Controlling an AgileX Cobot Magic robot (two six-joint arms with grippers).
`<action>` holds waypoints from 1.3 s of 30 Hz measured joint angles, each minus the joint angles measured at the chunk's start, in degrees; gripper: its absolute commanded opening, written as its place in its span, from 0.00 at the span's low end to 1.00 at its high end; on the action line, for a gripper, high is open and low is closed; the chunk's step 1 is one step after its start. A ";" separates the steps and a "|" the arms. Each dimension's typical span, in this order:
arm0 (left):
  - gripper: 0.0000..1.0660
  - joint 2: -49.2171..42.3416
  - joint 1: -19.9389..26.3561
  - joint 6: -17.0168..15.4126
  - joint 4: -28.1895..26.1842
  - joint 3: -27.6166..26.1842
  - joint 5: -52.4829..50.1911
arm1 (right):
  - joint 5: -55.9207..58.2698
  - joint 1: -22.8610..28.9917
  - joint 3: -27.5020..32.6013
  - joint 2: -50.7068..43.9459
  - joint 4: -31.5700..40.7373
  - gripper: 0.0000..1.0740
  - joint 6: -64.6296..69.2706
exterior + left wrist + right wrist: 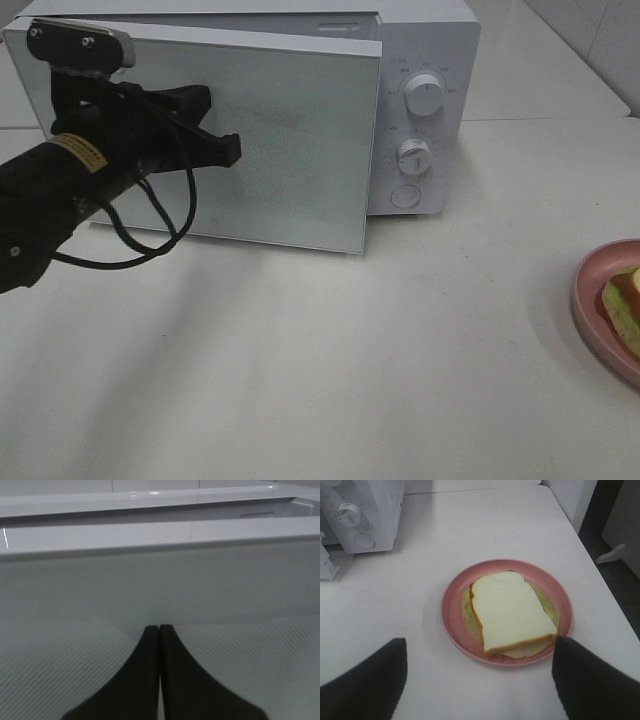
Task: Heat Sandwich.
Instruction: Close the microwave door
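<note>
Right wrist view gives you the sandwich [512, 612], a pale, spongy square-cut bread slice over yellow-green layers, lying flat on the round pink plate [455, 625] on the matte white table [470, 525]; its long axis runs toward the white microwave [362, 510]. The filling is mostly hidden. The right gripper [477, 680] hangs released above it, fingertips only. The exterior high view cuts off plate and sandwich. The left gripper [159, 630] is clenched empty, tips at the dotted glass microwave door [290, 130].
</note>
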 measured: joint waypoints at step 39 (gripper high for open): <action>0.00 15.24 -10.03 10.89 -11.29 -27.73 13.35 | 0.00 0.00 0.00 0.00 0.00 0.71 0.00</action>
